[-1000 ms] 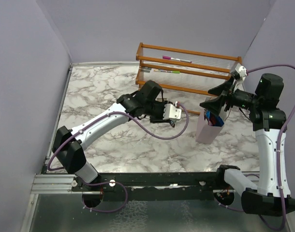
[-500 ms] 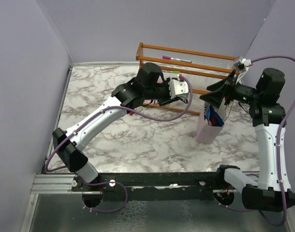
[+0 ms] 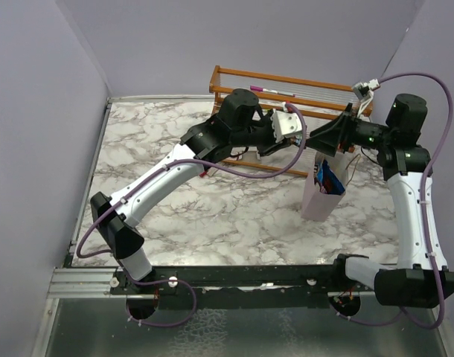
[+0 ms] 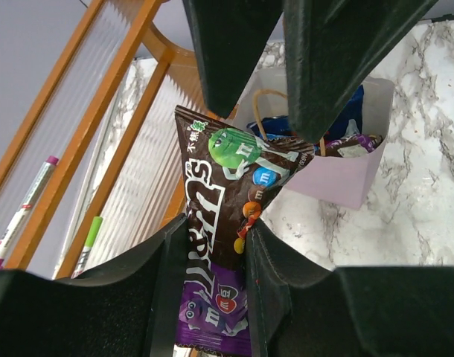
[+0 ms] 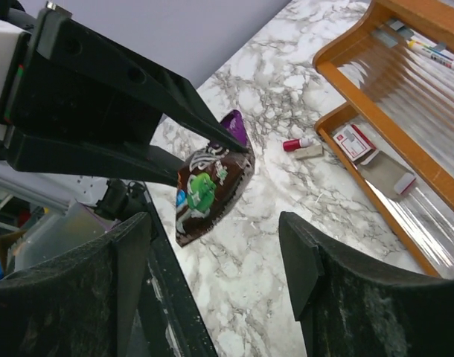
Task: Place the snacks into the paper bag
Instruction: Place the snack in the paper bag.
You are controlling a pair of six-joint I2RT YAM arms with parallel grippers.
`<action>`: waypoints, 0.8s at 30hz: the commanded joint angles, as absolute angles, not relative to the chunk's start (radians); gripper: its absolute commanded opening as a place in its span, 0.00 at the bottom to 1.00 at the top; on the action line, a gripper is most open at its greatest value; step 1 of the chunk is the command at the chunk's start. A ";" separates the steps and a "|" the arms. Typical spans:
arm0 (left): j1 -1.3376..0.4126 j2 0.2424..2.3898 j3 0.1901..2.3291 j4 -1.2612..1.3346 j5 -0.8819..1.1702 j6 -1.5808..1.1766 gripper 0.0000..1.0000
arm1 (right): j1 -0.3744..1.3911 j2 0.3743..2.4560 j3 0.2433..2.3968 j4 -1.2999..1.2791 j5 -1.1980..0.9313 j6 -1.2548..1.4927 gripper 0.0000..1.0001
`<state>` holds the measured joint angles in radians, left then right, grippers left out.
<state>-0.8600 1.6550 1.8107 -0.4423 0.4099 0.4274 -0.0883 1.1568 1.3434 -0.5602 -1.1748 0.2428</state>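
Note:
My left gripper [image 4: 216, 232] is shut on a dark brown and purple snack packet [image 4: 227, 193], held in the air above and left of the paper bag [image 4: 339, 178]. The pale lilac bag [image 3: 316, 199] stands upright with several snacks [image 3: 330, 178] inside. My right gripper [image 5: 216, 245] is open and empty, pointing at the packet [image 5: 208, 190], with one finger on each side of it and not touching. Its fingers [image 4: 339, 59] hang just above the packet in the left wrist view. In the top view both grippers meet over the bag's left side.
The wooden rack [image 3: 286, 97] with clear shelves stands behind the bag and holds markers [image 4: 22, 208]. A tiny red cylinder [image 5: 298, 143] and a flat white card [image 5: 309, 152] lie on the marble table [image 3: 160, 141] in front of the rack. Lilac walls close three sides.
My left arm has risen and swung right with the packet, from mid-table to beside the bag's top. My right gripper has turned left to face it.

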 commanded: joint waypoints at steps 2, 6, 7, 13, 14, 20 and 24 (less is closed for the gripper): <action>-0.880 1.684 1.861 -0.414 0.384 0.405 0.36 | -0.073 1.176 1.355 -0.510 -1.224 0.294 0.62; -0.888 1.690 1.865 -0.413 0.370 0.406 0.36 | -0.068 1.182 1.331 -0.490 -1.223 0.305 0.53; -0.889 1.690 1.864 -0.413 0.368 0.406 0.36 | -0.066 1.182 1.326 -0.486 -1.220 0.305 0.50; -0.897 1.690 1.859 -0.410 0.357 0.408 0.36 | -0.064 1.181 1.301 -0.454 -1.217 0.322 0.31; -0.899 1.690 1.858 -0.407 0.355 0.408 0.36 | -0.064 1.181 1.298 -0.452 -1.214 0.323 0.29; -0.907 1.690 1.848 -0.406 0.355 0.409 0.36 | -0.064 1.177 1.282 -0.441 -1.198 0.319 0.18; -0.907 1.682 1.810 -0.404 0.369 0.425 0.39 | -0.064 1.154 1.269 -0.433 -1.165 0.312 0.03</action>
<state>-0.8974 1.6928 1.8229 -0.4416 0.3721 0.4183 -0.0711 1.1790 1.2900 -0.4664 -1.1942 0.3145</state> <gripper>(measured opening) 0.368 0.119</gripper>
